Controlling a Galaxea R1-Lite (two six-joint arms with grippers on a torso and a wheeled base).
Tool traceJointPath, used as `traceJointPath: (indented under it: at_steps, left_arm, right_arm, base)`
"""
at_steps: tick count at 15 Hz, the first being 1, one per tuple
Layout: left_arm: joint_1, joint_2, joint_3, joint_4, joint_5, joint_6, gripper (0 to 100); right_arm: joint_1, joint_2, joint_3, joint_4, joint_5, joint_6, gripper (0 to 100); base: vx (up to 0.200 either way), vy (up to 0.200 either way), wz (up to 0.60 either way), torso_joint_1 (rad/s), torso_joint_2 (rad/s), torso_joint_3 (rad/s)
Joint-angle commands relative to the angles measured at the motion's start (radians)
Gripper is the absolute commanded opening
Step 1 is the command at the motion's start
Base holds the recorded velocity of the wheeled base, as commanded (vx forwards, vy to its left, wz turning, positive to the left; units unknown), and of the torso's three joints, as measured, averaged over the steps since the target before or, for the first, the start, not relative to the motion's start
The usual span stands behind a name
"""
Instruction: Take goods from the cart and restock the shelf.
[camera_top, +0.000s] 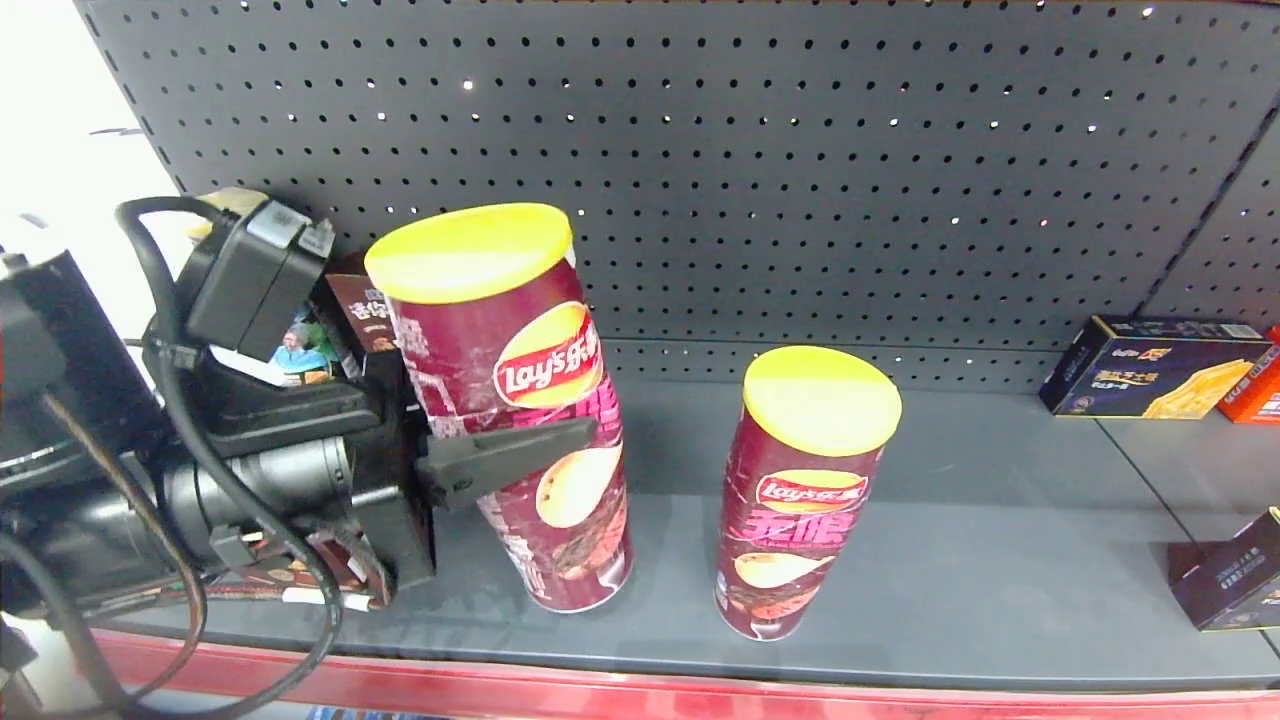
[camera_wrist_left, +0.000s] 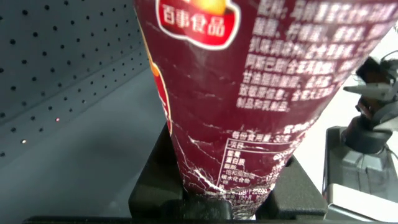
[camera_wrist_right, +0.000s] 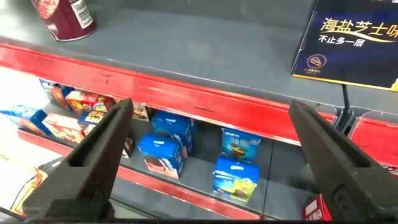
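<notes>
Two maroon chip cans with yellow lids are in view, one on the grey shelf (camera_top: 1000, 560) and one held above it. My left gripper (camera_top: 500, 425) is shut on the left can (camera_top: 520, 400) at mid-height, coming in from the left. This can leans left, with its base above the shelf surface. In the left wrist view the held can (camera_wrist_left: 249, 93) rises between the fingers (camera_wrist_left: 155, 180). The second can (camera_top: 800, 490) stands upright just to its right, free. My right gripper (camera_wrist_right: 211, 162) hangs open in front of the shelf's red front edge (camera_wrist_right: 205, 99), with a can's base (camera_wrist_right: 65, 15) beyond it.
A perforated grey back panel (camera_top: 800, 150) closes the shelf behind. Boxes lie at the right: a dark blue one (camera_top: 1150, 380) at the back, another (camera_top: 1225, 585) near the front. Behind the left gripper stands a brown box (camera_top: 362, 315). Blue boxes (camera_wrist_right: 168, 149) fill the lower shelf.
</notes>
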Motion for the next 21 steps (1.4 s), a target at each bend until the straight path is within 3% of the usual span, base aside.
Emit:
traceJointPath:
  at_steps: [1,2,3,7,10,12,13,14,16,21]
  left_arm:
    - [0.004,0.012,-0.195,0.173,-0.004,0.001,0]
    - [0.004,0.012,-0.206,0.184,-0.004,0.002,0]
    - [0.008,0.018,-0.273,0.254,-0.030,0.002,0]
    - [0.039,0.059,-0.298,0.262,-0.089,0.009,0]
    - [0.053,0.071,-0.322,0.270,-0.070,-0.001,0]
    - [0.051,0.084,-0.350,0.331,-0.069,0.004,0]
    - [0.048,0.088,-0.376,0.382,-0.066,0.013,0]
    - [0.042,0.107,-0.400,0.428,-0.047,0.055,0]
    - [0.014,0.160,-0.428,0.428,0.028,0.096,0]
    - [-0.013,0.252,-0.525,0.438,0.025,0.102,0]
  right_arm:
    - [0.000,0.002,0.000,0.000,0.000,0.000,100]
    - [0.000,0.002,0.000,0.000,0.000,0.000,100]
    - [0.000,0.002,0.000,0.000,0.000,0.000,100]
    - [0.000,0.002,0.000,0.000,0.000,0.002,100]
    - [0.000,0.002,0.000,0.000,0.000,0.000,100]
    - [0.000,0.002,0.000,0.000,0.000,0.000,100]
    - [0.000,0.002,0.000,0.000,0.000,0.002,100]
    - [0.000,0.002,0.000,0.000,0.000,0.002,100]
    - [0.000,0.002,0.000,0.000,0.000,0.002,100]
    - [0.000,0.002,0.000,0.000,0.000,0.000,100]
  base:
    - [0.000,0.000,0.00,0.000,0.00,0.000]
    - [0.000,0.000,0.00,0.000,0.00,0.000]
    - [0.000,0.000,0.00,0.000,0.00,0.000]
    - [0.000,0.000,0.00,0.000,0.00,0.000]
    - [0.000,0.000,0.00,0.000,0.00,0.000]
    - [0.000,0.000,0.00,0.000,0.00,0.000]
    - [0.000,0.000,0.00,0.000,0.00,0.000]
    - [0.000,0.000,0.00,0.000,0.00,0.000]
    - [0.000,0.000,0.00,0.000,0.00,0.000]
    - [0.000,0.000,0.00,0.000,0.00,0.000]
